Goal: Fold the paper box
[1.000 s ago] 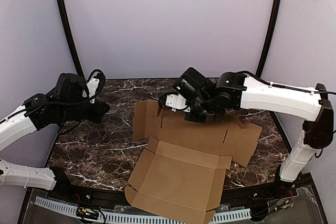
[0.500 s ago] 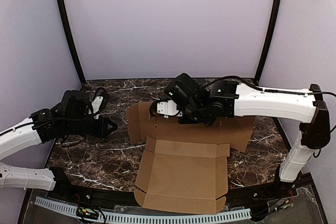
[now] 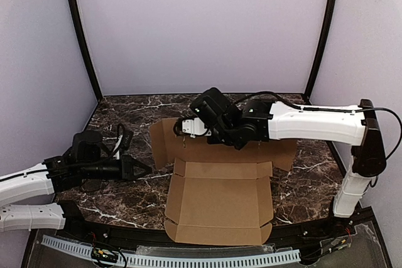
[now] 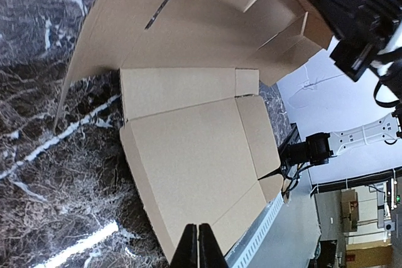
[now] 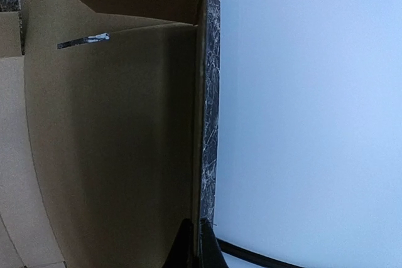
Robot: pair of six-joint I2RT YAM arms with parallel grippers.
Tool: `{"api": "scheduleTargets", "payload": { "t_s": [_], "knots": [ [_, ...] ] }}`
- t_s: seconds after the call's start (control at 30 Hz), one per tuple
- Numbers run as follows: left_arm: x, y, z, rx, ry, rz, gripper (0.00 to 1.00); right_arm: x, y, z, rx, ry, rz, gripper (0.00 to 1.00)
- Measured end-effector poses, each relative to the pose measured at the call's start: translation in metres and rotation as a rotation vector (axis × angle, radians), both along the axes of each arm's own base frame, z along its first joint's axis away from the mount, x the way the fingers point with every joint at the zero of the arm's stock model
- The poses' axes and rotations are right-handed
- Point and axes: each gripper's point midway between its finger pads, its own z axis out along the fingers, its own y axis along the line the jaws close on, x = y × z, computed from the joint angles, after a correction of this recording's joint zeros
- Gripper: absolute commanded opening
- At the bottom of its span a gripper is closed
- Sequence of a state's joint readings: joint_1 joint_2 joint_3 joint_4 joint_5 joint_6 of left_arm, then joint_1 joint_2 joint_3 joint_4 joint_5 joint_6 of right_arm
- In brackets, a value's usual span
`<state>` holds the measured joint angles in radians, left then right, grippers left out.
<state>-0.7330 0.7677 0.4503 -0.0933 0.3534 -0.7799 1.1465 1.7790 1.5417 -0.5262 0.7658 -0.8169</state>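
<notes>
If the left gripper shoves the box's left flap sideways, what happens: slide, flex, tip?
The box is a creased sheet with side flaps tilted up, so the flap likely hinges before the rest moves. It looks thin and light, so it may then slide on the glossy table. Panels between creases lie flat: probably fairly stiff.

Lighting is bright and diffuse from above, shadows soft; the top external view is sharp, while in the right wrist view the paper box [image 5: 113, 142] panel lies dim against a washed-out wall [image 5: 301, 117].
</notes>
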Motion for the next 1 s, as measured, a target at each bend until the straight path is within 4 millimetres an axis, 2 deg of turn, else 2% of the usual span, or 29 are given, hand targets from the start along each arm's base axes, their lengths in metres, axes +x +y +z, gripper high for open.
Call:
{"api": "scheduleTargets", "payload": {
  "t_s": [0.1,0.3,0.47,0.7,1.0],
  "knots": [
    [0.0,-0.008,-0.022,-0.018,0.069,-0.009,0.01,0.003,0.0,0.003,0.013,-0.004,-0.01,0.0],
    [0.008,-0.029,-0.039,-0.04,0.118,-0.031,0.01,0.006,-0.001,0.005,0.04,-0.006,-0.031,0.0],
    [0.008,-0.042,-0.061,-0.013,0.157,-0.055,0.01,0.009,-0.003,0.004,0.057,-0.003,-0.047,0.0],
    [0.009,-0.042,-0.086,0.061,0.176,-0.039,0.01,0.008,-0.006,-0.003,0.065,0.006,-0.061,0.0],
    [0.009,-0.032,-0.116,0.161,0.194,-0.009,0.01,0.008,-0.007,-0.002,0.076,0.006,-0.067,0.0]
  ]
}}
